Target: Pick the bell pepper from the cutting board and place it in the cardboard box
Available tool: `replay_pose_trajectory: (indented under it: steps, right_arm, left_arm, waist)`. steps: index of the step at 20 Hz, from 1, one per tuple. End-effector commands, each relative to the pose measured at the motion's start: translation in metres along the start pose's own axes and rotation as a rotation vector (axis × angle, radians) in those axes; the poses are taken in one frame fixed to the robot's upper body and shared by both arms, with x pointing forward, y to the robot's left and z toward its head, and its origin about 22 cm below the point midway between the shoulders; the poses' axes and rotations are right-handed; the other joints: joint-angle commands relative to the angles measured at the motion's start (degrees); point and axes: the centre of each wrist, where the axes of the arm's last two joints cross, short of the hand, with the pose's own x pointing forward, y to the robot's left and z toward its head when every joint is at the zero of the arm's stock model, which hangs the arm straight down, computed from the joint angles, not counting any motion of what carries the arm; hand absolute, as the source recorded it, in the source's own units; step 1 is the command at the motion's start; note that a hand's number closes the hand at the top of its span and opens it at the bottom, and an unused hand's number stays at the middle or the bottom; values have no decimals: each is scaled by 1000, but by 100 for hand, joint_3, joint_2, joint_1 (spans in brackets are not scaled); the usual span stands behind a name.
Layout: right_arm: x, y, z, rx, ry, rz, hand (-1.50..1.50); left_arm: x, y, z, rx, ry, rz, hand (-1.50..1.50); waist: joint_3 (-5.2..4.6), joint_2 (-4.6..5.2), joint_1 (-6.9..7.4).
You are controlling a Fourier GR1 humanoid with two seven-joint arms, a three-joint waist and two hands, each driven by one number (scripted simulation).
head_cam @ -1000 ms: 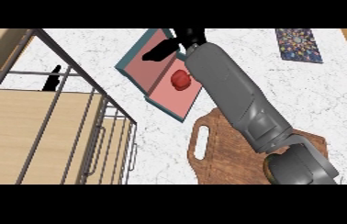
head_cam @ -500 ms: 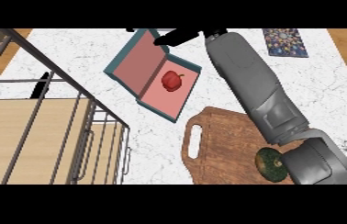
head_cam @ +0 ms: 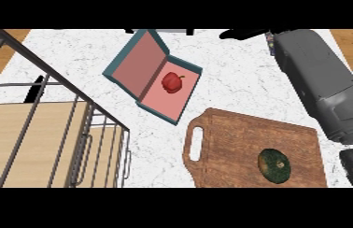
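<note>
The red bell pepper [head_cam: 172, 82] lies on the pink floor of the open cardboard box [head_cam: 180, 98], whose teal-edged lid [head_cam: 138, 63] leans back to the left. My right forearm [head_cam: 314, 77] comes in along the right side. My right hand [head_cam: 243, 34] shows only as a black shape at the top edge, to the right of the box, holding nothing. The wooden cutting board [head_cam: 234, 143] lies at the lower right, below the box. A thin black sliver [head_cam: 33, 89] behind the wire rack may be my left hand.
A dark green squash [head_cam: 274, 165] sits on the board's right half. A wire rack [head_cam: 76, 129] over a wooden surface fills the lower left. The white marble counter [head_cam: 241, 82] spreads between the box and my arm.
My right hand has drawn away from above the box toward the top right. The pepper stays in the box. More of the board and the squash have come into view.
</note>
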Motion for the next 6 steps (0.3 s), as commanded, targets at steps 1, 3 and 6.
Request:
replay_pose_trajectory:
  steps: [1, 3, 6]
  right_arm:
    - [-13, -52, 15, 16, -6, 15, -150]
    - [-15, -77, 21, 38, 30, 28, -150]
    - [-14, -82, 22, 121, 37, 75, -150]
  left_arm:
    - [-3, 1, -3, 5, 10, 10, 0]
    - [-6, 3, 6, -15, -1, -7, 0]
    - [1, -7, 1, -2, 10, 3, 0]
  waist:
    - [7, -27, -86]
    - [10, 4, 20]
    - [8, -31, -58]
